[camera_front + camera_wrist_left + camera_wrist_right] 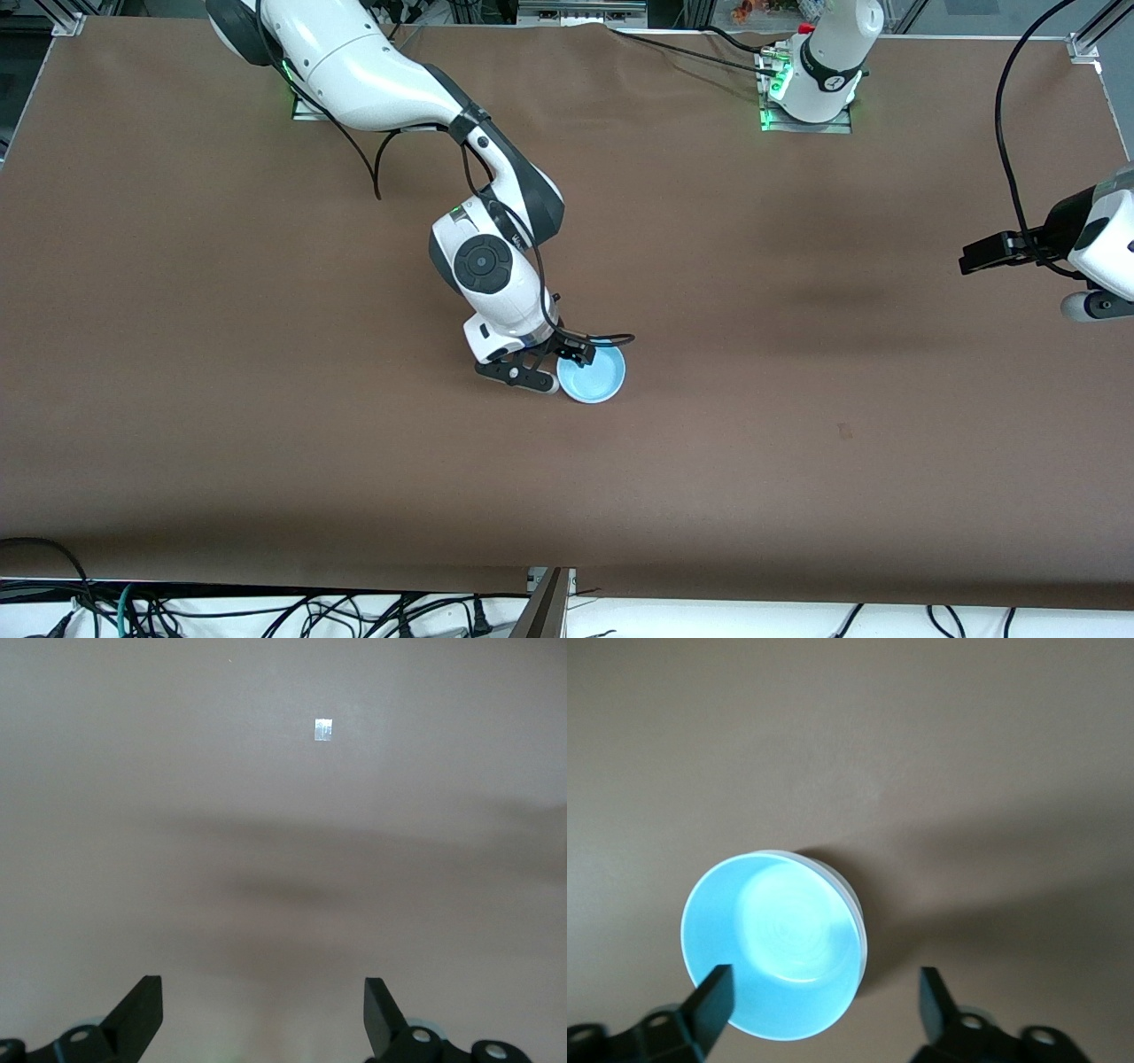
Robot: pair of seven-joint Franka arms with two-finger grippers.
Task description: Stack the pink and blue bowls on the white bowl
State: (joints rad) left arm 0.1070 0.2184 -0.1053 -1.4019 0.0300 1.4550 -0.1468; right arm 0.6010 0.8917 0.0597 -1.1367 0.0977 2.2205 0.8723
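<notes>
The right gripper (556, 365) hangs low over the middle of the brown table (266, 399), its fingers spread apart and holding nothing. The blue bowl (593, 374) sits upright right under it, partly between the fingers: in the right wrist view one fingertip (718, 992) lies over the bowl's (775, 943) inside, just within its rim, while the other fingertip stands clear of the bowl over bare table. Whether that first finger touches the rim I cannot tell. A thin white edge (849, 895) peeks out along one side beneath the blue rim, as if the blue bowl rests in another bowl; what that lower bowl is cannot be made out. The left gripper (264, 1010) waits up in the air over the left arm's end of the table, well apart from the bowl, its fingers also spread wide with nothing between them. Below it there is only bare table with a small pale square mark (323, 729).
</notes>
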